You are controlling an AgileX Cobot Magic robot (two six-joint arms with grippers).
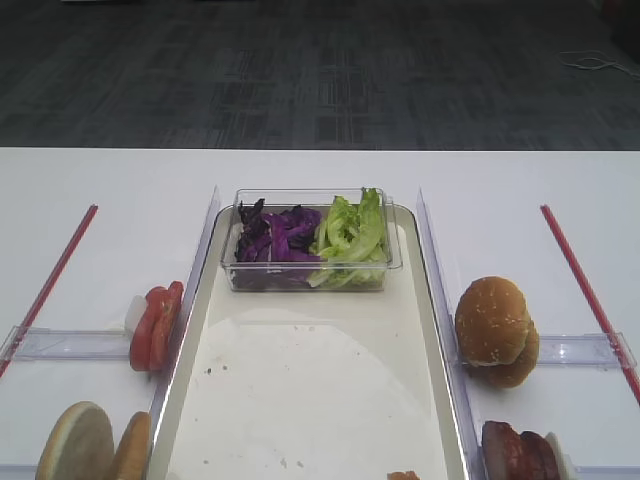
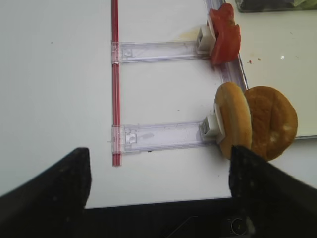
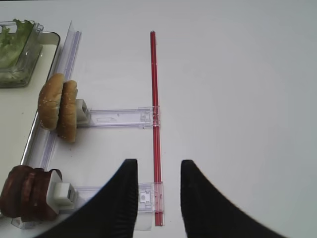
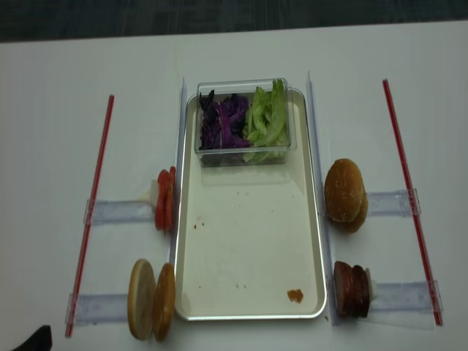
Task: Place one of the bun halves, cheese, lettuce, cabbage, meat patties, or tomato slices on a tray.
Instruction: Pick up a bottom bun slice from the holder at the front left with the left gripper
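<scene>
White table (image 1: 300, 170), dark carpet (image 1: 300, 70) beyond

We note the tray (image 4: 248, 292) lying lengthwise mid-table, cream, stained, its open surface bare of ingredients. At its far end, lettuce (image 4: 268, 121) and cabbage (image 4: 223, 123) sit side by side. Tomato slices (image 4: 164, 199) and bun halves (image 4: 151, 298) stand on edge just left of it; meat patties (image 4: 352, 289) stand just right.

Cream-white tray (image 4: 248, 248), brown-stained; purple cabbage (image 4: 225, 121); light-green lettuce (image 4: 267, 117); red tomato slices (image 4: 164, 199); reddish-brown meat patties (image 4: 351, 289); white worktop (image 4: 58, 131); black pincers.
</scene>
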